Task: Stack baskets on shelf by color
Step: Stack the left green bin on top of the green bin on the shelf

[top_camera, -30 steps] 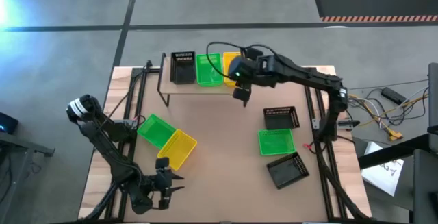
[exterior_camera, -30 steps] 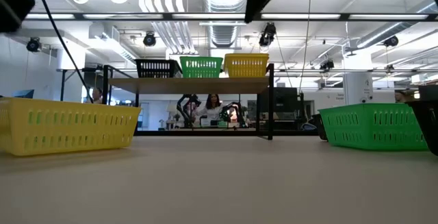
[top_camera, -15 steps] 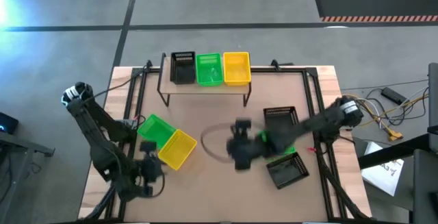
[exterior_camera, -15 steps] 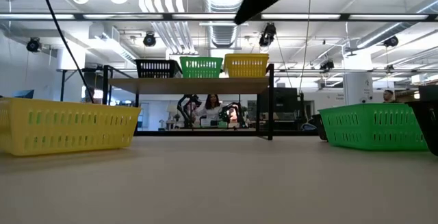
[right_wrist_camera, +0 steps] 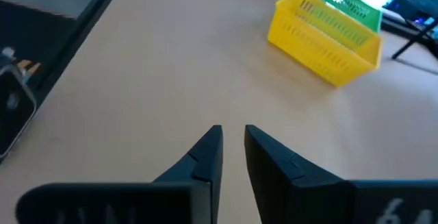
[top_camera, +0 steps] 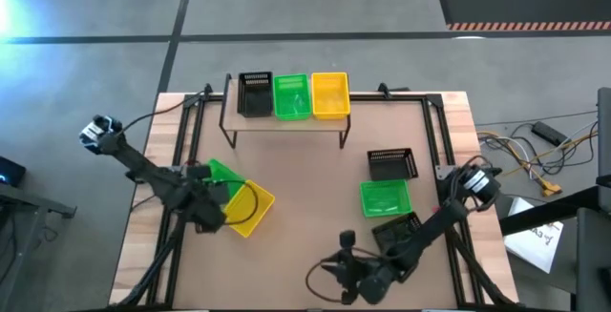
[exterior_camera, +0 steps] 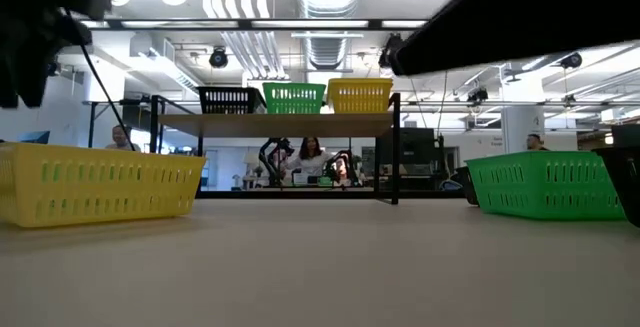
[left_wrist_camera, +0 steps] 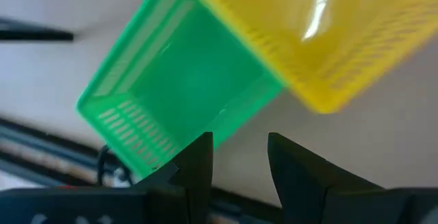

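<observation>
On the shelf (top_camera: 286, 119) a black basket (top_camera: 255, 94), a green basket (top_camera: 291, 96) and a yellow basket (top_camera: 330, 95) stand side by side. On the table's left a green basket (top_camera: 220, 176) and a yellow basket (top_camera: 252, 208) lie against each other. My left gripper (top_camera: 210, 213) hovers open just over them; in its wrist view the left gripper (left_wrist_camera: 239, 142) looks down on the green basket's (left_wrist_camera: 185, 87) edge next to the yellow basket (left_wrist_camera: 321, 32). My right gripper (top_camera: 332, 272) is low near the table's near edge, slightly open (right_wrist_camera: 233, 131), touching nothing.
On the table's right stand a black basket (top_camera: 391, 164), a green basket (top_camera: 385, 197) and another black basket (top_camera: 401, 236), close to the right arm. Bare tabletop (top_camera: 305, 188) lies between the two groups. People and equipment show in the room behind the shelf (exterior_camera: 275, 120).
My right gripper has swung from the shelf's yellow basket across the table's middle to the near edge, dropping low. My left gripper has moved from the near left corner toward the far side, up to the green and yellow baskets on the left. No basket has moved.
</observation>
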Motion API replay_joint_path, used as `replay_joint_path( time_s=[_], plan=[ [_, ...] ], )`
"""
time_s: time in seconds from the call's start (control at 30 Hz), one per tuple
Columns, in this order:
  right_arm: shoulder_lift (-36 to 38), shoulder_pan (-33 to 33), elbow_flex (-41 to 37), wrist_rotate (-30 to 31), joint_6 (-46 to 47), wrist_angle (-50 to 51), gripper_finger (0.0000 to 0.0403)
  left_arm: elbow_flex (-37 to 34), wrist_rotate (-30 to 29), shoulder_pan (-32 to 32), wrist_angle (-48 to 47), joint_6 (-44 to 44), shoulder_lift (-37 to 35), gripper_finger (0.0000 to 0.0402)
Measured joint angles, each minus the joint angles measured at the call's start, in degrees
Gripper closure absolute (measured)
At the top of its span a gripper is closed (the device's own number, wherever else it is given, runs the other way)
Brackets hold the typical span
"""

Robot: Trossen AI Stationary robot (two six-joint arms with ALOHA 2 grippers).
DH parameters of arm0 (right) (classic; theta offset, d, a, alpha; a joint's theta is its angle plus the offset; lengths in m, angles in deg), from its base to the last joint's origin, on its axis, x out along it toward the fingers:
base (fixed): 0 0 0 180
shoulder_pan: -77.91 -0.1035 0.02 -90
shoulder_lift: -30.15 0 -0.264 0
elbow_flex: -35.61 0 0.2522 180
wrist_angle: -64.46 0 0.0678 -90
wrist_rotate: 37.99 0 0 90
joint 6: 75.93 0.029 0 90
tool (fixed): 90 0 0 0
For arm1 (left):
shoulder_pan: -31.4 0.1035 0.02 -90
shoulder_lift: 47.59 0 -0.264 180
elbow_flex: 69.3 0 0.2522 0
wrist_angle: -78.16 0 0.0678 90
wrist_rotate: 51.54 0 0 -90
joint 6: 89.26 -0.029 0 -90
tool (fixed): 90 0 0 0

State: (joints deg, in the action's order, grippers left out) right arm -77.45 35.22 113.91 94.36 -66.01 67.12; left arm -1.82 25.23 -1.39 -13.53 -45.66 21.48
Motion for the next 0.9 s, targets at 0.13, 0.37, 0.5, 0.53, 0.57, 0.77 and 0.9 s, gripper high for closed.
replay_joint_path(
  time_s=[0.13,0.37,0.5,0.53,0.57,0.77,0.9],
  plan=[
    [-1.82,-0.59,0.39,2.97,2.04,-0.85,0.0349,-3.51,-1.33,7.84,1.46,-1.94,1.0,0.0276],
    [-3.99,-0.05,2.93,2.9,-1.09,-1.31,0.0349,-7.03,-3.09,25.2,11.42,-8.94,0.22,0.0275],
    [-3.98,0.08,3.44,2.88,-1.96,-1.27,0.0349,-9.43,-0.6,34.27,17.18,-15.97,0.43,0.0275],
    [-3.92,0.08,3.45,2.87,-2.0,-1.24,0.0349,-9.99,0.05,35.99,19.08,-17.55,0.62,0.0275],
    [-3.84,0.08,3.43,2.87,-2.0,-1.22,0.0349,-10.54,1.06,37.26,21.3,-19.11,0.81,0.0275],
    [-3.73,0.08,3.25,2.8,-1.78,-1.21,0.0349,-11.73,12.13,38.55,37.57,-23.27,1.85,0.0275],
    [-3.71,0.08,3.23,2.79,-1.77,-1.22,0.0349,-10.31,16.23,36.64,42.74,-23.27,2.04,0.0275]
  ],
)
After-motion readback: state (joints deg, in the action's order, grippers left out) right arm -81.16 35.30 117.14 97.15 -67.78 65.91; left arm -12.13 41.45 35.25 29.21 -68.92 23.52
